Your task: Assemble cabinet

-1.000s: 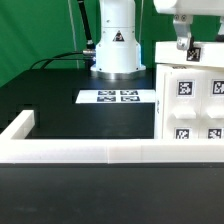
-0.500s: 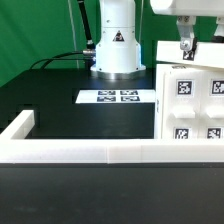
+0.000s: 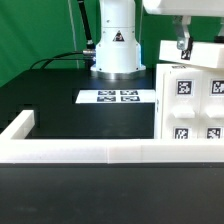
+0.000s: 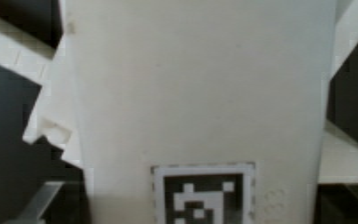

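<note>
Rail (image 3: 80, 152), long and white, is seen nearest; behind it the cabinet (image 3: 195, 100) stands at the exterior view's right, beside the marker board (image 3: 116, 97). Gripper (image 3: 184, 50) is down at the cabinet's top edge; jaws are closed on its white top piece.

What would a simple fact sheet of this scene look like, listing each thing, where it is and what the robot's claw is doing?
cabinet: white tagged body, standing at the exterior view's right, behind the rail
gripper: down at the cabinet's top edge; closed on its white top piece
wrist view: filled by a white panel bearing one tag
marker board: flat on the black table, in front of the robot base
L-shaped rail: long, white, across the front
</note>
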